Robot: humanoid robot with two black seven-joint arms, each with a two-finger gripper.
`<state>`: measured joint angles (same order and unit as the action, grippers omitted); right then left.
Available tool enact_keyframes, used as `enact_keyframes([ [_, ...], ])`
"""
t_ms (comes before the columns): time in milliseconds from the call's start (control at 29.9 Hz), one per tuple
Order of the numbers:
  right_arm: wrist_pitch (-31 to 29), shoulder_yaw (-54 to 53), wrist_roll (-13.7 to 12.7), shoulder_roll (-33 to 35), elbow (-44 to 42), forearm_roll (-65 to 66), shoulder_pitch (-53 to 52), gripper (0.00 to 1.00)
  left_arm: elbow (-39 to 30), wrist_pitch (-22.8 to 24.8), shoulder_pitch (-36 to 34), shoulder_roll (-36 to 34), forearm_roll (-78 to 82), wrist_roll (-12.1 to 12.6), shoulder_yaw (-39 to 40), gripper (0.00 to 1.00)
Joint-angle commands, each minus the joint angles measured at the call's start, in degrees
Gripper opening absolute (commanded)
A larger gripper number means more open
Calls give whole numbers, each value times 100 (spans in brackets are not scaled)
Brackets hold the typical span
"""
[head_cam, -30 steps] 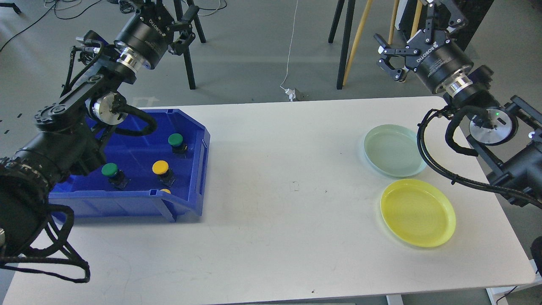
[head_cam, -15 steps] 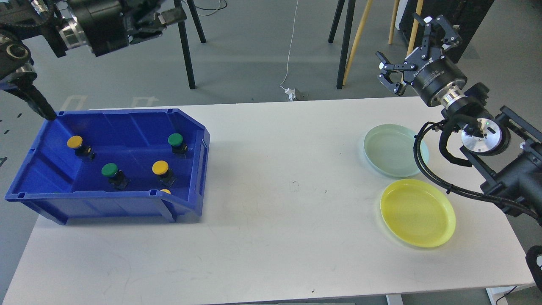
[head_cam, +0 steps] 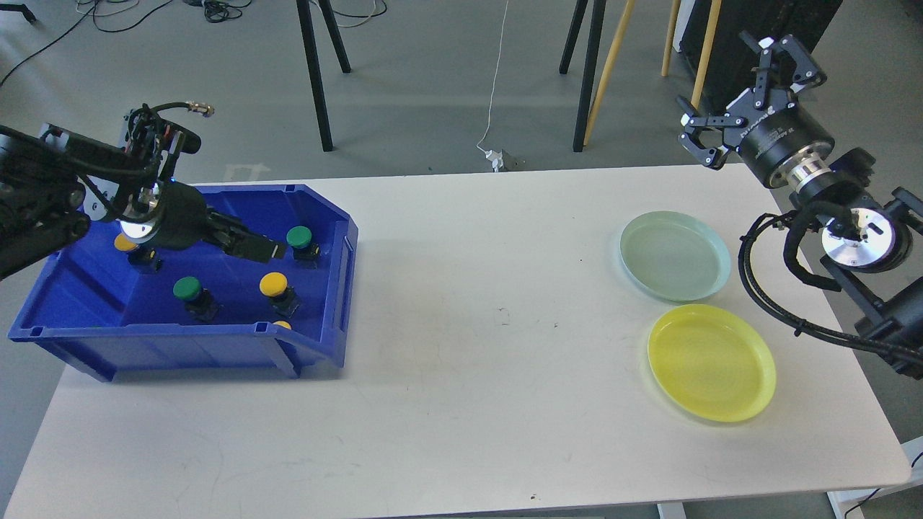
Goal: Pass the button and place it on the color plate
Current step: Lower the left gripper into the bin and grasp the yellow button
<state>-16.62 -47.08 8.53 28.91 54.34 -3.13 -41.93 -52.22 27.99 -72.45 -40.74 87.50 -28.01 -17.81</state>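
A blue bin (head_cam: pixel 180 351) at the table's left holds two green buttons (head_cam: pixel 298 236) (head_cam: pixel 187 288) and yellow buttons (head_cam: pixel 272 284). One yellow button (head_cam: pixel 125 244) is partly hidden by my left wrist, and another (head_cam: pixel 283 326) peeks over the bin's front wall. My left gripper (head_cam: pixel 261 249) is above the bin, fingers pointing right, open and empty, just left of the far green button. My right gripper (head_cam: pixel 743 90) is open and empty, raised beyond the table's far right edge. A pale green plate (head_cam: pixel 674 254) and a yellow plate (head_cam: pixel 711 362) lie empty at the right.
The white table (head_cam: pixel 476 346) is bare between the bin and the plates. Black stand legs (head_cam: pixel 317 79) and wooden poles (head_cam: pixel 606 72) rise from the floor behind the table. A white cable and plug (head_cam: pixel 497 157) lie at the far edge.
My left arm has swung down from high above the table's left to over the bin, its gripper now beside the far green button. My right gripper has drawn back to the right and a little down.
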Motion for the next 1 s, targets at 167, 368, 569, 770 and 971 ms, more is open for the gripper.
enact_keyframes([
  [167,9,-3,8,9,-2,6,89,100,89,1,100,259,-14,1,50,98],
  [368,9,-12,8,9,7,-3,150,100,475,1,346,548,-5,1,41,98],
  [569,9,-91,8,9,7,6,212,100,730,1,486,681,-5,1,15,98],
  [770,1,-91,25,9,16,-3,247,100,1319,1,759,988,-14,1,-3,98],
  [971,1,-91,34,9,104,6,300,100,1390,1,821,1015,-40,1,59,98],
])
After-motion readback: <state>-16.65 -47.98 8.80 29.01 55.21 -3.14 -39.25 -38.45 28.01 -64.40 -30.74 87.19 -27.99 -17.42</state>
